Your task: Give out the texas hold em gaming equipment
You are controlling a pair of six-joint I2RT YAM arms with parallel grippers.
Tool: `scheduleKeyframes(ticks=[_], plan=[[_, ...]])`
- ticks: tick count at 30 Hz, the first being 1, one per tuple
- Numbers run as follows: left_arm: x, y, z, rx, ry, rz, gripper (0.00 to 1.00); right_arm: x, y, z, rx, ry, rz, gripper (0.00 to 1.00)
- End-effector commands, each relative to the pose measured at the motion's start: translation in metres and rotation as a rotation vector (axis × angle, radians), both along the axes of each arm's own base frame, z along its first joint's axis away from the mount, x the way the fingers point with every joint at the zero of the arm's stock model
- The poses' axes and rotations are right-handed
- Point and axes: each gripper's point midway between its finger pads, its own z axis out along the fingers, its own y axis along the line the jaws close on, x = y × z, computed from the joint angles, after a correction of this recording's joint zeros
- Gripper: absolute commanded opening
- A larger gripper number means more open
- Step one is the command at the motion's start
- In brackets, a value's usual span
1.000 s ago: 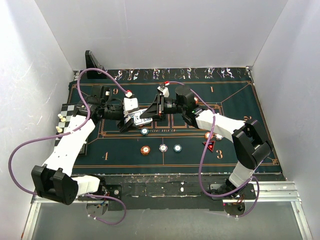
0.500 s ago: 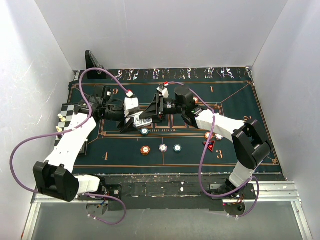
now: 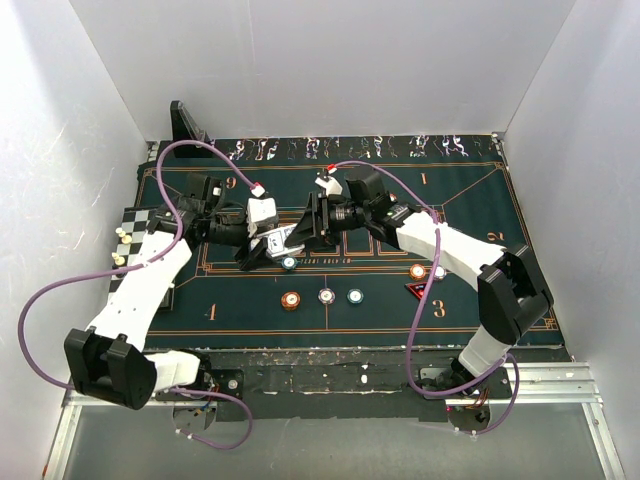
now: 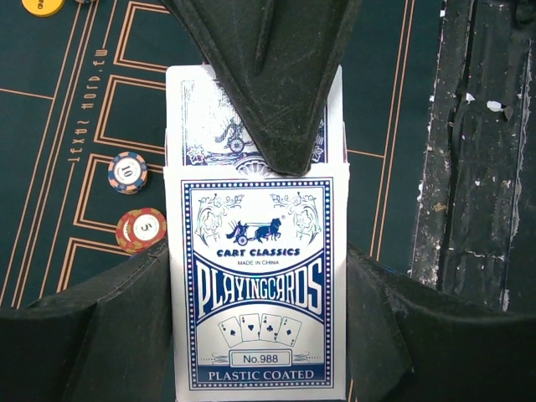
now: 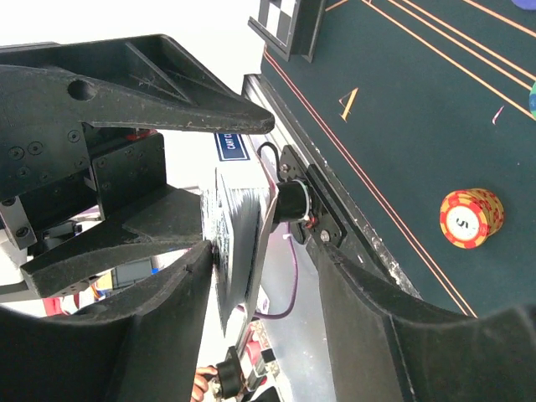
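Left gripper (image 4: 258, 260) is clamped tight on the blue card box (image 4: 255, 352), held above the middle of the green mat (image 3: 200, 290), with the playing cards (image 4: 194, 117) poking from its right-facing open end. Right gripper (image 5: 264, 244), jaws parted, straddles that end. I judge cards are being drawn out, so next it must pinch them and pull straight. Both arms reach inward, wrists head-on, just beyond the chips (image 3: 326, 296).
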Motion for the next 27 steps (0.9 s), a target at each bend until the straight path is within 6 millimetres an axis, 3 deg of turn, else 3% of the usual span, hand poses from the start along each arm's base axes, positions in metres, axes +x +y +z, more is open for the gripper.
scheduleKeyframes(ticks=[1,7,19,27], plan=[[-0.008,0.002,0.01,-0.021,-0.063,-0.021,0.08,-0.003,0.001,0.016,0.018,-0.043,0.024,0.58],[-0.019,0.006,0.005,-0.005,-0.076,-0.036,0.08,-0.002,0.006,0.023,0.051,-0.041,0.034,0.53],[-0.019,0.003,0.005,-0.021,-0.065,-0.043,0.08,-0.011,0.024,0.023,0.042,-0.031,0.094,0.5],[-0.018,0.004,0.009,-0.02,-0.076,-0.034,0.08,-0.014,0.011,0.018,0.009,-0.032,0.079,0.39]])
